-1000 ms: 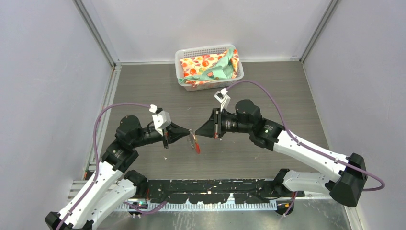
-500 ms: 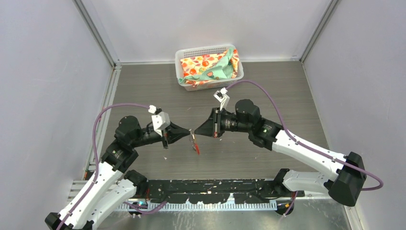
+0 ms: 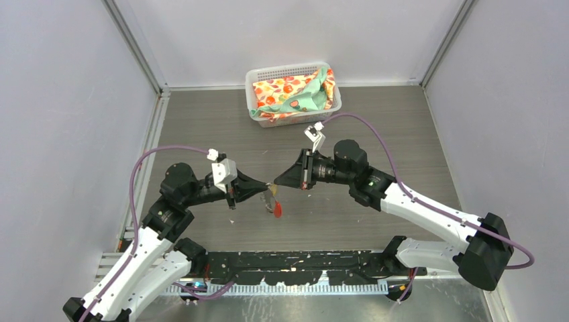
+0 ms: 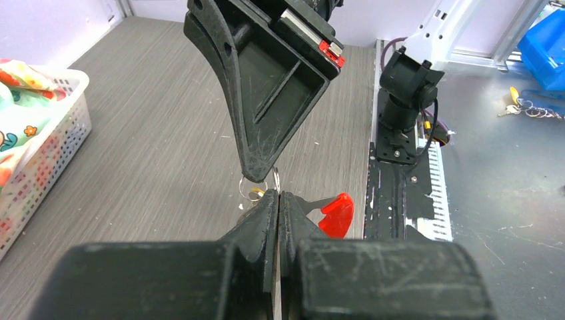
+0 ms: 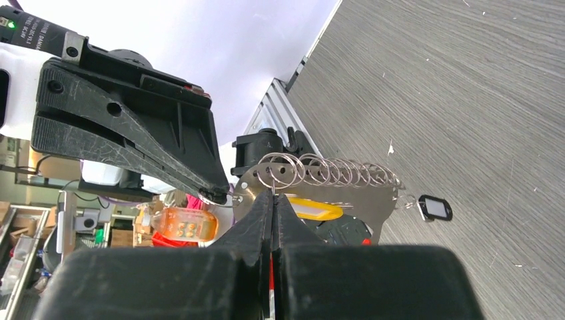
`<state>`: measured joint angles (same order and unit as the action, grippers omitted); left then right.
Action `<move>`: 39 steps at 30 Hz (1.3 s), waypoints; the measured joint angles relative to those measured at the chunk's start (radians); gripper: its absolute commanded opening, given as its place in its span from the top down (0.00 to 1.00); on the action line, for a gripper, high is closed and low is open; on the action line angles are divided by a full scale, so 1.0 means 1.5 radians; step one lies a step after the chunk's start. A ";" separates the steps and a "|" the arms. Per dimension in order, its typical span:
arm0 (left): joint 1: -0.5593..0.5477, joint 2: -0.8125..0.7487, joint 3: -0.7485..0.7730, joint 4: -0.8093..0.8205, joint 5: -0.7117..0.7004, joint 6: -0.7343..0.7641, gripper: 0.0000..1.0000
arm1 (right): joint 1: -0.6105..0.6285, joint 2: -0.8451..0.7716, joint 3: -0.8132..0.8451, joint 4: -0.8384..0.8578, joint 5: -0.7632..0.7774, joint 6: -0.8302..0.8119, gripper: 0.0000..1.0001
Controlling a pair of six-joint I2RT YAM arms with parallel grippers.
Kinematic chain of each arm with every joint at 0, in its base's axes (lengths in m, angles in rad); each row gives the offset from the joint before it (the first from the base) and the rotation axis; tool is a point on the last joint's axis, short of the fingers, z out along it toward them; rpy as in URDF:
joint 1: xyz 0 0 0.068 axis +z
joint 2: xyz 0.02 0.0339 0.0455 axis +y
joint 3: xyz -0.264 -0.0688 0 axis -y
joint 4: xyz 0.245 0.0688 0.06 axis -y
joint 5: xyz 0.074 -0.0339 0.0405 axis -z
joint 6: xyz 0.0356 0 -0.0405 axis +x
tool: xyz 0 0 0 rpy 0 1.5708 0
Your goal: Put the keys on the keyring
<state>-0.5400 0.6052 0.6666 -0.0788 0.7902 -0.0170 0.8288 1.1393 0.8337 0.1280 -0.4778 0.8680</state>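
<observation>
— Two arms [image 3: 151, 238] over one grey wood-grain bench [image 3: 402, 121], pale walls [image 3: 67, 100] on three sides, one basket [image 3: 308, 113] of cloth [image 3: 288, 90] at the back. Mid-bench the left hand [image 3: 267, 190] and right hand [image 3: 276, 182] meet tip to tip, and the keyring [image 3: 274, 203] hangs under them.

— Left wrist?

— The left hand is pinched shut on the keyring. One red tag [image 4: 338, 215], one brass key [image 4: 255, 195] beside the tips. Only here: one blue bin [image 4: 546, 40].

— Right wrist?

— The right hand is pinched shut, a thin wire [image 5: 274, 192] at its tips; gripped or not, can't tell. Only here: one row of rings [image 5: 333, 172] on a steel plate [image 5: 373, 207].

Shiny metal keyring [image 3: 269, 199], glossy plastic tag [image 4: 336, 215]
</observation>
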 measured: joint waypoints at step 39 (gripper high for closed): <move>0.000 0.009 -0.001 -0.007 0.000 0.044 1.00 | -0.007 -0.019 -0.002 0.011 -0.015 -0.002 0.99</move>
<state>-0.5400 0.6189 0.6647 -0.0895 0.7902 0.0494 0.8177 1.1107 0.8307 0.1452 -0.5003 0.8658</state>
